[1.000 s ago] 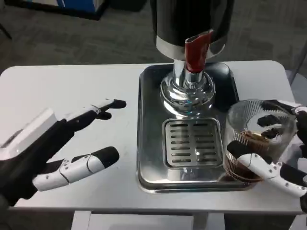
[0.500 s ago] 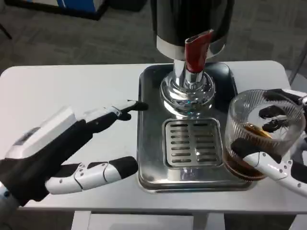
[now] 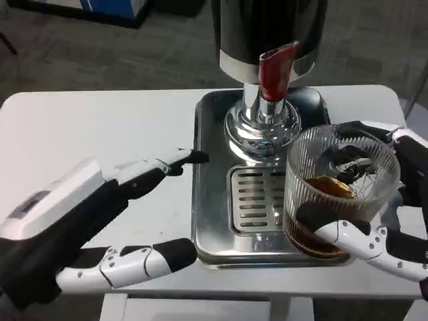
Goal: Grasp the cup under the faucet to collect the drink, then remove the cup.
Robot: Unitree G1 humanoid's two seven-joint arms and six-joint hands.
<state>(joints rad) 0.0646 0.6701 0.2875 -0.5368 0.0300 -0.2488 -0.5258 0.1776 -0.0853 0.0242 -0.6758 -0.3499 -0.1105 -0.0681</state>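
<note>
Right hand holds the filled cup over the tray's right side; left hand waits with fingers spread.

The right hand (image 3: 381, 221) grasps the ribbed glass cup (image 3: 338, 190), one white finger (image 3: 348, 235) curving across its lower front and dark fingers wrapped behind the far rim. The cup stands upright, mouth up, its long axis vertical, with brown drink (image 3: 321, 221) filling its lower part. It sits over the right edge of the slotted grate (image 3: 257, 200) in the steel tray (image 3: 207, 200), below and to the right of the faucet's red lever (image 3: 273, 70) on the dark dispenser (image 3: 271, 30). The left hand (image 3: 100, 221) lies released above the white table (image 3: 100, 134), holding nothing, its upper fingertip (image 3: 194, 157) reaching the tray's left rim and a lower finger (image 3: 150, 259) near the tray's front left corner. No writing is readable.
</note>
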